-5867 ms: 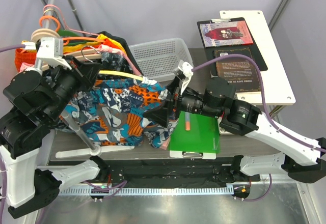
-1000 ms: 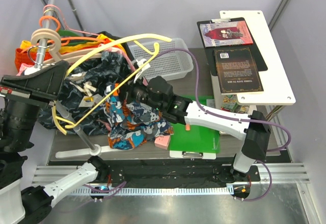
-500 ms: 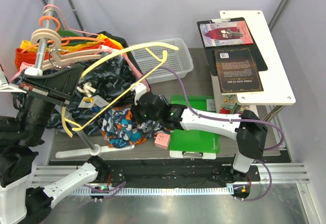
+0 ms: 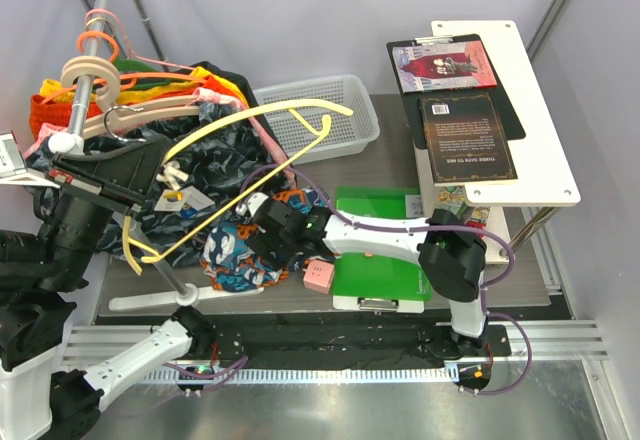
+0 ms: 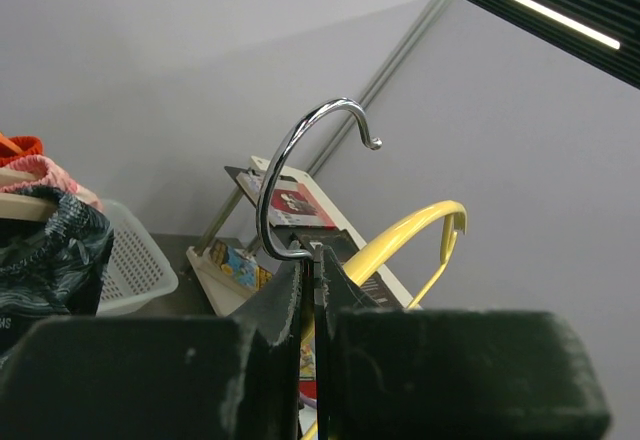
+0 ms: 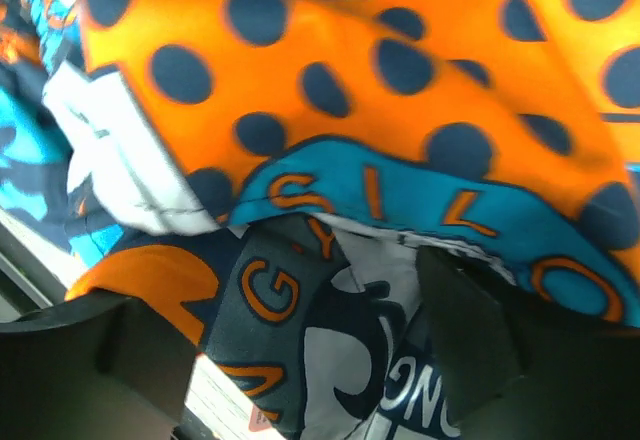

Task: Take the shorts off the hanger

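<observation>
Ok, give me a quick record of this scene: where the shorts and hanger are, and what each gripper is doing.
hanger: yellow, bare, held up above the table
shorts: bunched on the table, off the hanger
left gripper: shut on the hanger at its metal hook
right gripper: open, right over the shorts

Left arm (image 4: 60, 250) raised at far left, wrist tilted up. Left claw (image 5: 312, 260) pinched tight on the hanger (image 5: 408, 230) hook. Right arm (image 4: 390, 235) stretched low to the left. Right claw (image 4: 262, 238) fingers spread apart.
</observation>
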